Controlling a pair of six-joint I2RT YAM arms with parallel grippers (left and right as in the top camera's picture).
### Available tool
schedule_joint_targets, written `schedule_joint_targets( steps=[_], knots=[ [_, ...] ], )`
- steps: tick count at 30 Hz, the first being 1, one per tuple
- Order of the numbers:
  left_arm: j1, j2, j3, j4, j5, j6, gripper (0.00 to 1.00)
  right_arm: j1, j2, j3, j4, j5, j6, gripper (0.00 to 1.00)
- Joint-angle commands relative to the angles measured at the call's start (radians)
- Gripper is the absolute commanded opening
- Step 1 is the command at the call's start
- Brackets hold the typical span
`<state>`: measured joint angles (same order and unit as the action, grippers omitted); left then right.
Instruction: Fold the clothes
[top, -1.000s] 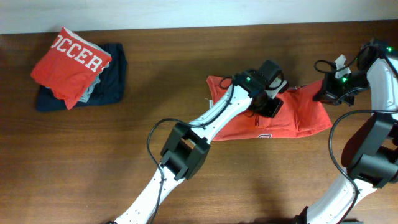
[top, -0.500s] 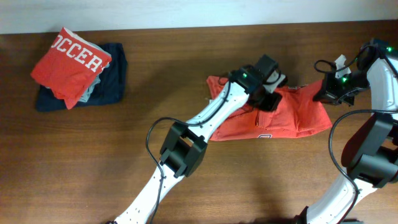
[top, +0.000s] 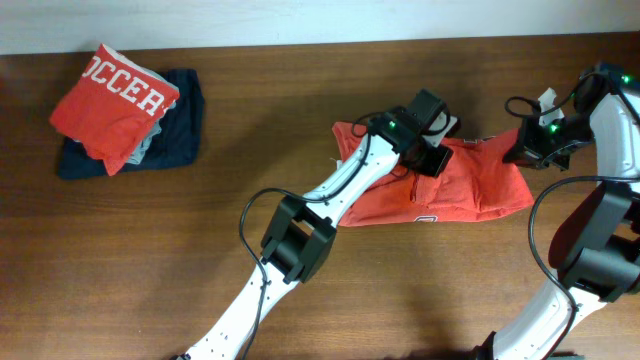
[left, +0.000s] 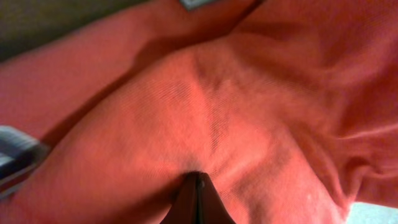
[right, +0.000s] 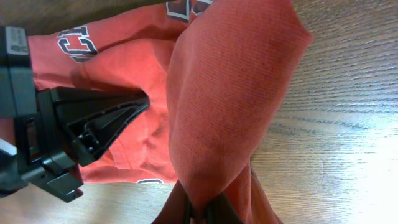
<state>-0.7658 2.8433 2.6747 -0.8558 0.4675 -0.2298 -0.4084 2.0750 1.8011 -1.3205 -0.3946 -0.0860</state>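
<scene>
Overhead: T-shirt (top: 470, 190) is being held bunched at right side of surface (top: 353, 238), toward far edge. Mid-body is being brushed over by shut, empty left jaws, right end pinched by right jaws. At far-left corner, folded red shirt (top: 112, 100) is being carried on navy garment (top: 185, 135); "OCCER" readable.

Left wrist: left jaws are being slid shut and empty over ridge of T-shirt (left: 249, 93).

Right wrist: right jaws are being clamped on lifted edge of T-shirt (right: 230, 81); white lettering partial, unreadable.

Judgement: lifted edge best carried over with right grip, laid flat and aligned before release.
</scene>
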Motion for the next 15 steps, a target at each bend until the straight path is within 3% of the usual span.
schedule_joint_targets(
  steps=[1,10,15],
  knots=[
    [0.014,0.058,0.01,-0.016,-0.02,-0.009,0.01,0.011,-0.008,0.023,-0.003,-0.02,-0.003,0.04],
    [0.072,0.036,0.164,0.0,-0.014,-0.098,0.01,0.011,-0.008,0.023,-0.003,-0.02,-0.003,0.04],
    [0.077,0.039,0.153,0.018,-0.024,-0.124,0.01,0.011,-0.008,0.023,-0.004,-0.02,-0.003,0.04]
  ],
)
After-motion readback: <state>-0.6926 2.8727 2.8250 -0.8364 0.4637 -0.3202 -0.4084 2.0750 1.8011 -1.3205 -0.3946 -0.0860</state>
